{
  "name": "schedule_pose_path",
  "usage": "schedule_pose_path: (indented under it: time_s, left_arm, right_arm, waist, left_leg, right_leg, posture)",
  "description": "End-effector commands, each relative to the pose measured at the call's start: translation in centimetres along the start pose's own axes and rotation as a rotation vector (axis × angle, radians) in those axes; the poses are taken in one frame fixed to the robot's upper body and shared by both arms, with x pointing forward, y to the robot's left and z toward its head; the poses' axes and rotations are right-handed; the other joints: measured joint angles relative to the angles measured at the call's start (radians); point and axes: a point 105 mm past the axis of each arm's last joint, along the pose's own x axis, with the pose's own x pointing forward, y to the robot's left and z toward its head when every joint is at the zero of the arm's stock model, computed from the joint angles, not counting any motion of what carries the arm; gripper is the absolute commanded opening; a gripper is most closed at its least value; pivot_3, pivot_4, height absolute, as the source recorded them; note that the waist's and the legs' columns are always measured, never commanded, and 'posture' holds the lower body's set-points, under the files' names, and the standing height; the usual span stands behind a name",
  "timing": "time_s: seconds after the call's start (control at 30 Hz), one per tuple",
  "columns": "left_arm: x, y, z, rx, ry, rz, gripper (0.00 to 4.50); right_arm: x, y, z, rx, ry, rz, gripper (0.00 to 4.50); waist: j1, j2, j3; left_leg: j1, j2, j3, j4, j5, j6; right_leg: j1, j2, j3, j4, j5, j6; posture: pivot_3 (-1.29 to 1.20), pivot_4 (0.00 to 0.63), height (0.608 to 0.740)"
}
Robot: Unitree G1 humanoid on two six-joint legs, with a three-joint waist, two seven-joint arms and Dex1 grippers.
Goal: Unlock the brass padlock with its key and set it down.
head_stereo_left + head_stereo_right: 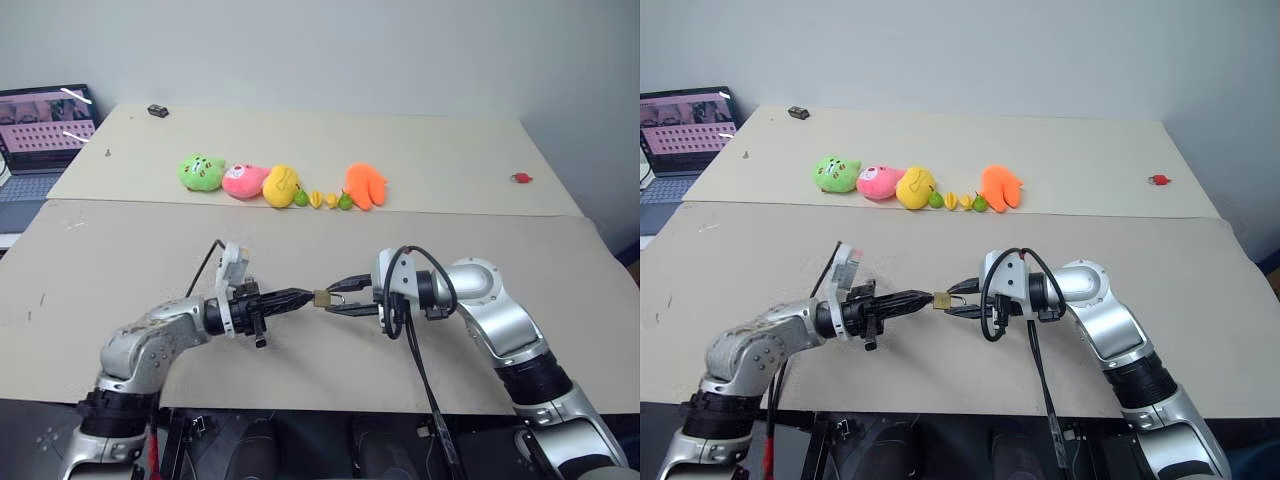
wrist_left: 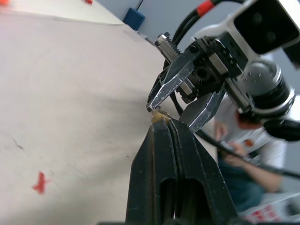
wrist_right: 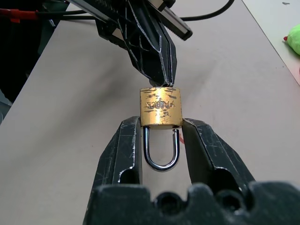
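Two grippers meet at padlock (image 3: pixel 160 107), above table (image 1: pixel 120 260). Right gripper (image 3: pixel 161 140) pinching its body, shackle seated. Left gripper (image 3: pixel 157 61) clamped tight at keyhole end; key hidden. Unlocking step: probably turning, then freeing shackle.

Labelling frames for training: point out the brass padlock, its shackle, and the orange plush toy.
brass padlock (image 3: pixel 160 107), right wrist view, middle of its gold body
shackle (image 3: pixel 161 159), right wrist view, bottom of the silver loop
orange plush toy (image 1: pixel 364 184), left eye view, its middle
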Motion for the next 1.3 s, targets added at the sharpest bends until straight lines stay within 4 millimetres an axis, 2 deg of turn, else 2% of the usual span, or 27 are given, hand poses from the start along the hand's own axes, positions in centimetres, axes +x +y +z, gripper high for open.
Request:
schedule_pose_path:
  time_s: [0.03,0.1,0.23,0.3,0.37,0.43,0.47,0.5,0.63,0.9,1.3]
  left_arm:
    - [0.2,-0.3,0.3,0.042,-0.011,-0.022,0.00]
    - [0.3,0.2,-0.1,-0.073,0.008,0.004,0.00]
    - [0.3,0.8,0.7,-0.426,-0.080,0.015,0.00]
    - [0.1,1.1,0.9,-0.580,-0.112,0.007,0.54]
    - [0.2,0.7,1.3,-0.612,-0.113,-0.009,1.10]
    - [0.4,0.9,1.5,-0.634,-0.116,0.013,1.90]
    - [0.4,1.2,1.6,-0.650,-0.118,0.026,2.09]
    - [0.3,1.3,1.8,-0.686,-0.124,0.016,2.54]
    - [0.1,1.0,2.0,-0.737,-0.091,-0.007,2.54]
    - [-0.8,-2.3,0.4,-0.793,0.100,-0.125,2.54]
    - [0.2,-0.7,0.6,-0.735,0.057,-0.040,2.54]
  right_arm:
    - [-0.1,-0.3,1.5,-0.066,-0.040,0.000,0.90]
    - [-0.1,-0.3,1.5,-0.066,-0.040,0.000,0.90]
    - [-0.1,-0.3,1.4,-0.068,-0.038,0.002,0.90]
    - [-0.1,-0.3,1.5,-0.070,-0.038,0.001,0.90]
    - [-0.1,-0.2,1.4,-0.070,-0.037,0.002,0.90]
    - [-0.1,-0.2,1.4,-0.069,-0.037,0.004,0.90]
    - [-0.1,-0.2,1.4,-0.069,-0.037,0.006,0.90]
    - [-0.1,-0.2,1.4,-0.068,-0.037,0.006,0.90]
    - [0.0,-0.3,1.5,-0.069,-0.039,0.009,0.90]
    - [0.0,-0.3,1.4,-0.069,-0.039,0.009,0.90]
    - [0.0,-0.3,1.4,-0.067,-0.040,0.005,0.90]
  waist:
    - [0.000,0.000,0.000]
    - [-0.001,0.000,0.000]
    - [-0.001,0.000,0.000]
    - [-0.003,0.000,0.000]
    - [-0.007,-0.001,0.001]
    - [-0.009,-0.001,0.001]
    - [-0.007,-0.001,0.001]
    - [-0.006,-0.001,0.001]
    - [-0.007,-0.001,0.001]
    - [-0.008,-0.001,0.001]
    - [-0.003,-0.001,0.001]
  left_leg:
    - [0.000,0.000,0.000,0.000,0.000,0.000]
    - [0.000,0.000,0.000,0.000,0.000,0.000]
    - [0.000,0.000,0.000,0.000,0.000,0.000]
    - [0.000,0.000,-0.001,0.001,0.000,0.000]
    - [0.000,0.000,-0.001,0.001,0.000,0.000]
    - [0.000,0.000,-0.001,0.001,0.000,0.000]
    - [0.000,0.000,-0.001,0.001,0.000,0.000]
    - [0.000,0.000,-0.001,0.001,0.000,0.000]
    - [0.000,0.000,-0.001,0.001,0.000,0.000]
    - [0.000,0.000,-0.001,0.000,0.000,0.000]
    - [0.000,0.000,-0.001,0.000,0.000,0.000]
  right_leg:
    - [0.000,0.000,0.000,0.000,0.000,0.000]
    - [0.000,0.000,0.000,0.000,0.000,0.001]
    - [0.000,0.000,0.000,0.000,-0.002,0.004]
    - [0.000,0.000,0.000,0.001,-0.002,0.004]
    - [0.000,0.000,0.000,0.001,-0.002,0.004]
    - [0.000,0.000,0.000,0.001,-0.002,0.004]
    - [0.000,0.000,0.000,0.001,-0.002,0.004]
    - [0.000,0.000,0.000,0.001,-0.002,0.004]
    - [0.001,0.000,0.000,0.001,-0.001,0.004]
    - [0.000,0.000,0.000,0.001,0.000,0.001]
    - [0.000,0.000,0.000,0.001,0.000,0.000]
  posture:
    - [0.00,0.150,0.722]
    - [0.00,0.150,0.722]
    - [0.00,0.150,0.722]
    - [0.00,0.150,0.722]
    - [0.00,0.150,0.722]
    - [0.00,0.150,0.722]
    - [0.00,0.150,0.722]
    - [0.00,0.150,0.722]
    - [0.00,0.150,0.722]
    - [0.00,0.150,0.722]
    - [0.00,0.150,0.722]
